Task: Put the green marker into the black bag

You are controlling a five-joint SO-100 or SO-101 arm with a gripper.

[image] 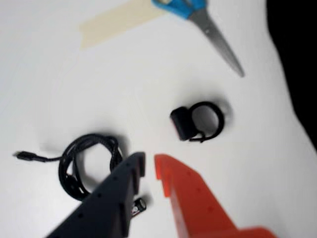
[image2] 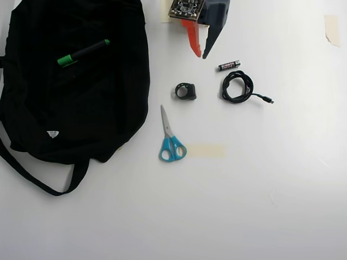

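my two-finger gripper (image2: 201, 56), one finger orange and one dark grey-black, hangs near the far edge of the white tabletop (image2: 244, 206) in the overhead view, fingers spread apart and holding nothing. the slim green marker with a dark barrel and bright green cap (image2: 83, 52) lies slanted on top of the large floppy black fabric bag (image2: 81, 103), which fills the tabletop's left side in that view, its long strap trailing toward the near edge. whether the marker is inside the bag or just resting on the fabric, i cannot tell. just beside my fingertips lies a small black battery (image2: 229, 65), and next to it a coiled black cable (image2: 237, 87). a small black ring-shaped clip (image2: 185, 91) sits near the middle, with blue-handled scissors (image2: 170, 136) beyond it and a strip of beige tape (image2: 206, 150) beside the handles. in the wrist view, my open gripper (image: 149, 166) hovers between the cable (image: 86, 163) and the clip (image: 197, 121).
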